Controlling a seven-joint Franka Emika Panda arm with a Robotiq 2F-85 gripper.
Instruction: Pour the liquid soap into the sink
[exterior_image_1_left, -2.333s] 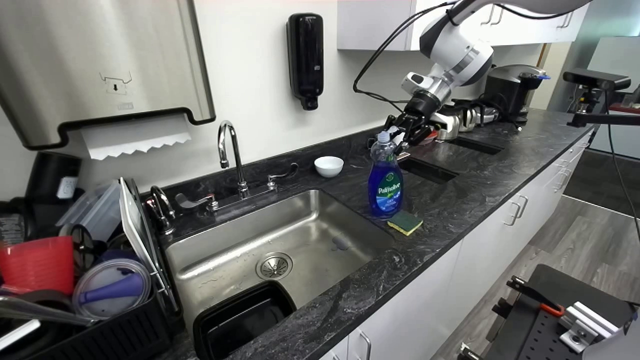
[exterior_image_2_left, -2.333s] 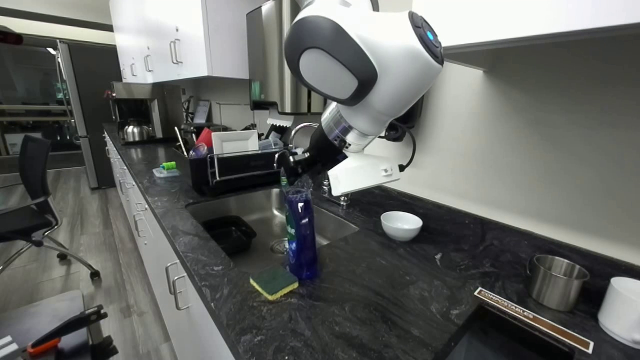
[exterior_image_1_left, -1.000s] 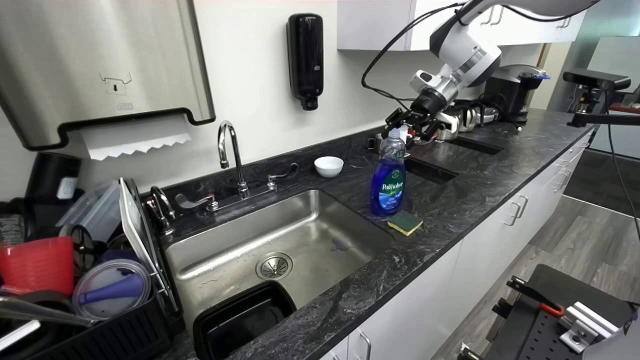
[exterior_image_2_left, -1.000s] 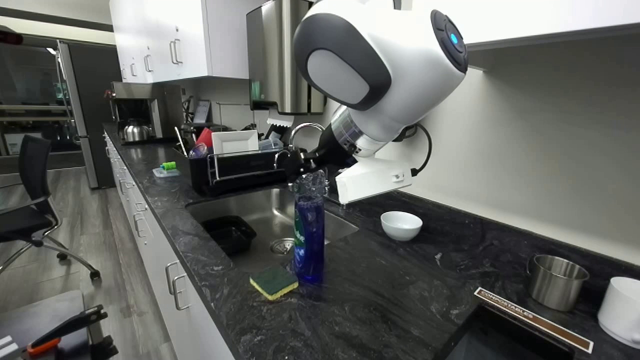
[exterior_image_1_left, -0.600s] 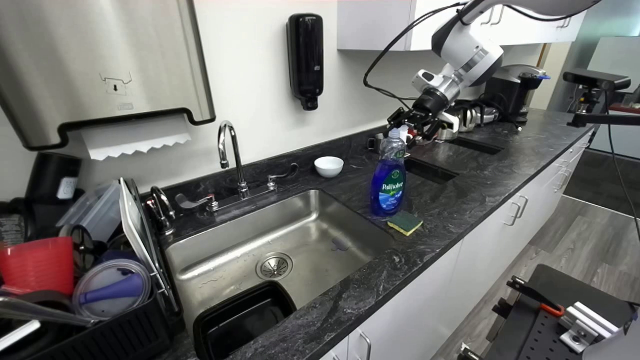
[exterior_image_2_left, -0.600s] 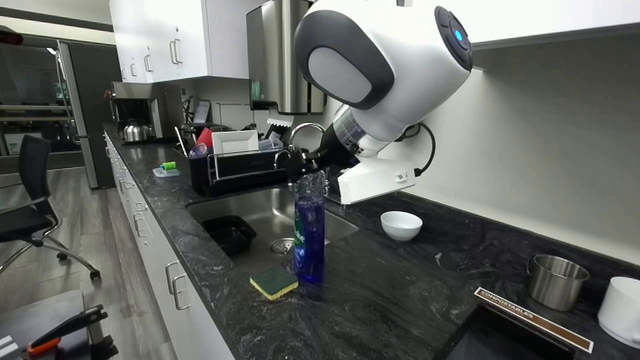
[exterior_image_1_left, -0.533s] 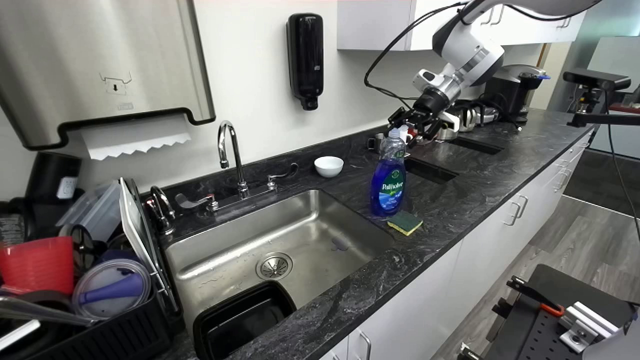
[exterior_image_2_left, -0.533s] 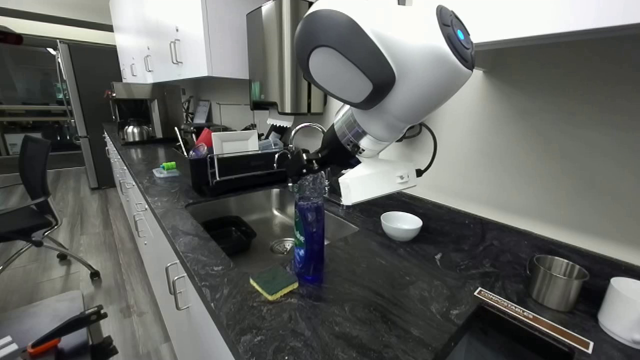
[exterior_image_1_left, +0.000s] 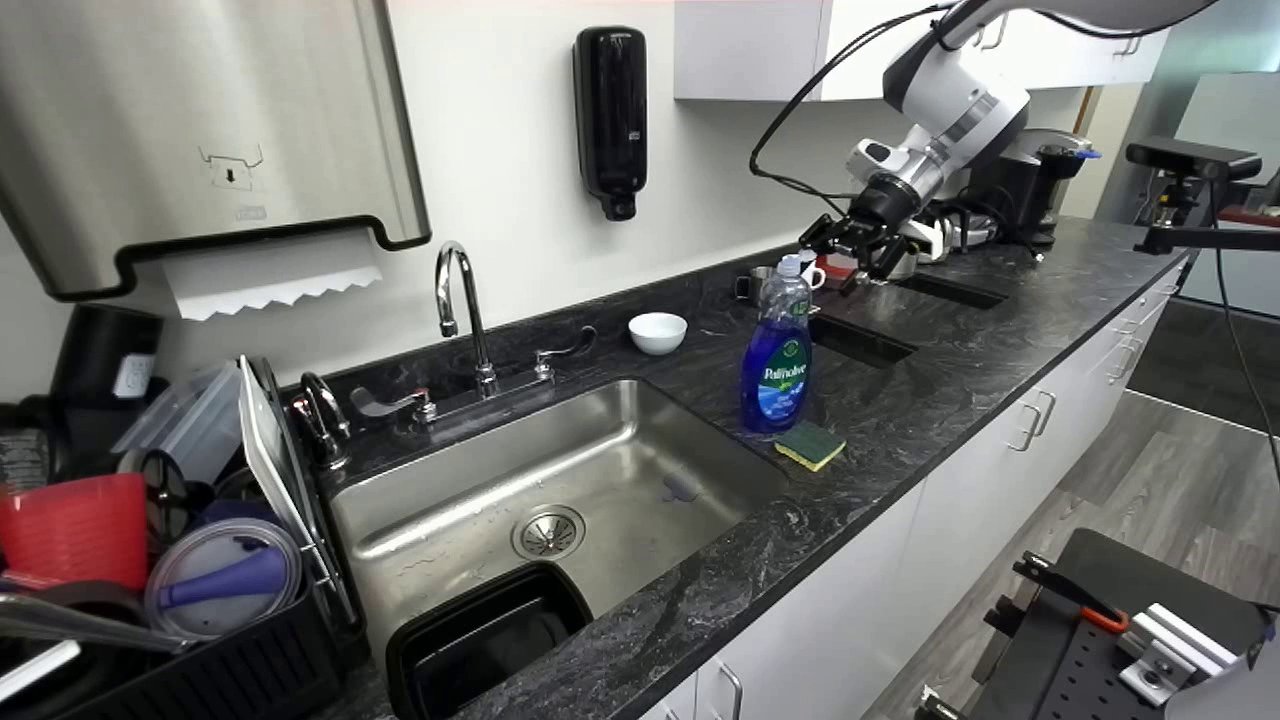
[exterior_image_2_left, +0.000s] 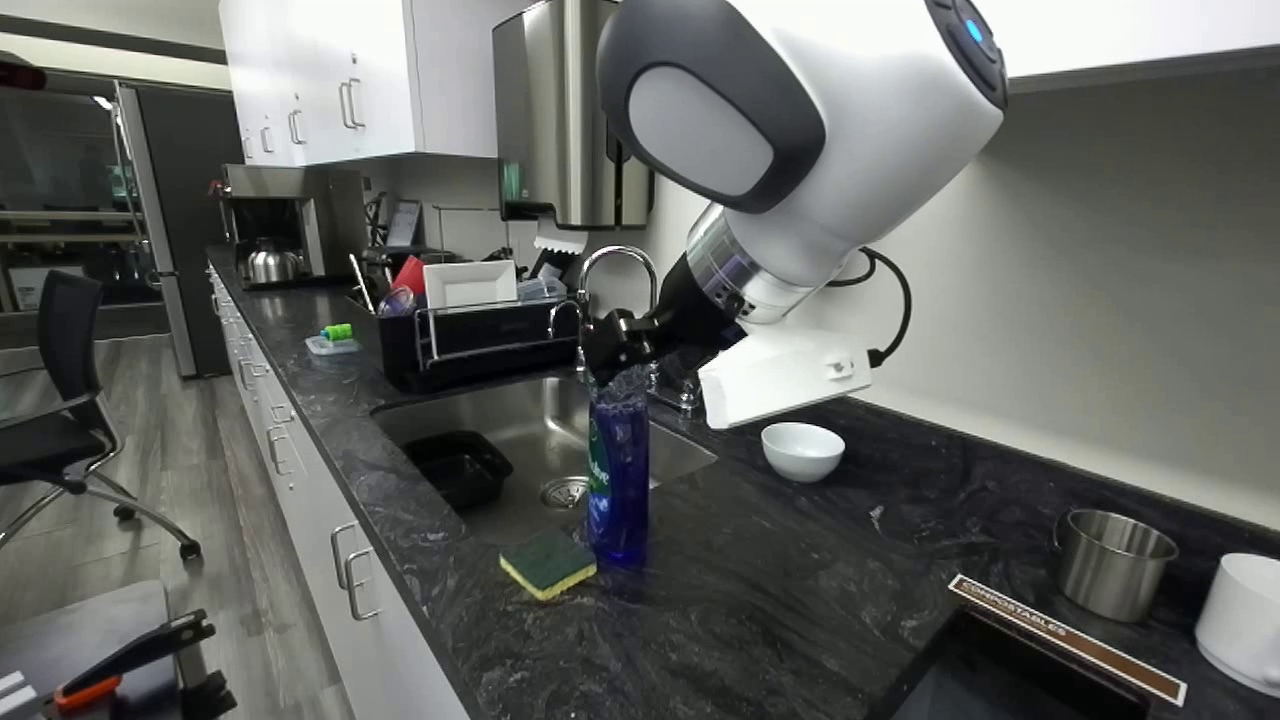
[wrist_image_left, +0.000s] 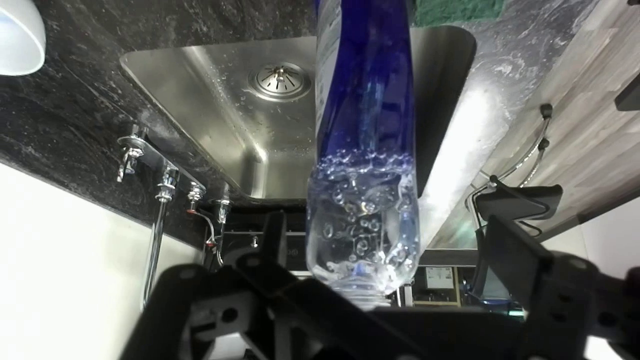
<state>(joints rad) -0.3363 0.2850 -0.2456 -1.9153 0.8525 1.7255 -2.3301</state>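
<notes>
The liquid soap, a clear bottle of blue liquid (exterior_image_1_left: 775, 375), stands upright on the dark counter just beyond the sink's end, in both exterior views. Its pale cap (exterior_image_1_left: 789, 265) shows in an exterior view. My gripper (exterior_image_1_left: 840, 258) hangs behind the bottle's top, apart from it, jaws spread wide. In the wrist view the bottle (wrist_image_left: 367, 100) appears beyond and between the separated fingers (wrist_image_left: 517, 255), with nothing held; its cap is hidden there. The steel sink (exterior_image_1_left: 620, 450), with its round drain (exterior_image_1_left: 548, 532), lies beside the bottle.
A green and yellow sponge (exterior_image_1_left: 810, 446) lies at the bottle's foot. A white bowl (exterior_image_1_left: 657, 333) sits near the wall. The chrome faucet (exterior_image_1_left: 465, 310) rises behind the sink. A black tub (exterior_image_1_left: 490, 635) is at the sink's near end, beside a loaded dish rack (exterior_image_1_left: 200, 660).
Since the oldest frames the gripper has drawn back from the bottle's upper part, away from the sink. The bottle has settled from a slight lean to upright, and has stayed still in the last second.
</notes>
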